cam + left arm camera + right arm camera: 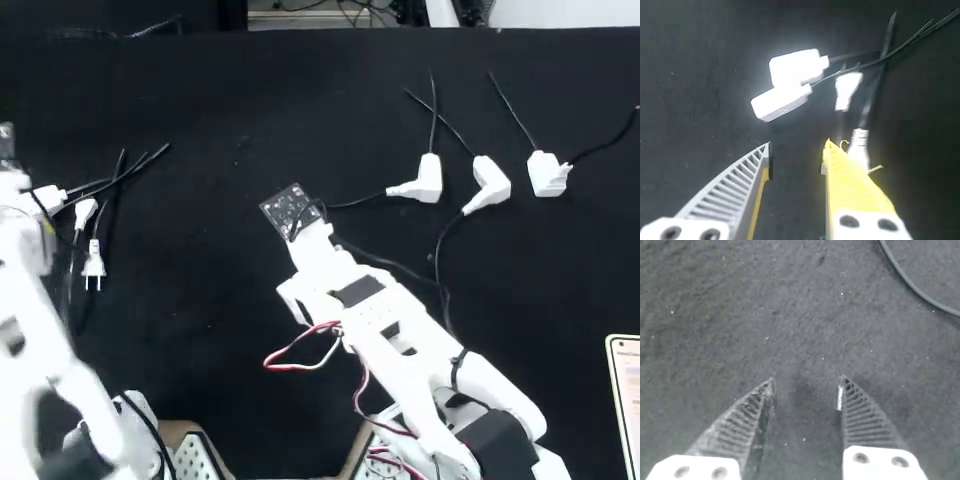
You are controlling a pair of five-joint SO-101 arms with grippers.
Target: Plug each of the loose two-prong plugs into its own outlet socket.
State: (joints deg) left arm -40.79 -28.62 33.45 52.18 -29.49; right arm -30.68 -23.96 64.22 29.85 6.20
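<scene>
- The black cloth (200,100) covers the whole table from where I stand
- The right arm (380,320) reaches from the near edge up to the middle of the table, with a red and white wire loop (300,352) hanging off its side
- The left arm (30,330) stands at the table's left edge, beside the loose plugs
- Three white sockets on black leads lie in a row on the far right side, well apart from the plugs: the first socket (425,180), the middle socket (488,185) just beside it, and the third socket (547,172) nearest the edge
- The right gripper (805,385) has its jaws spread with nothing between them, just bare cloth below and a black lead (920,287) curving past a little way off
- The left gripper (795,150) is also spread wide and holds nothing; it has one grey finger (740,185) and one yellow finger (850,185)
- Ahead of it lie two white blocks, the upper block (795,65) touching the lower block (780,102)
- A small plug (847,87) lies beside them, and another plug (858,142) lies just beside the yellow fingertip
- From above, a two-prong plug (92,265) lies on the cloth at the left, prongs towards the near edge
</scene>
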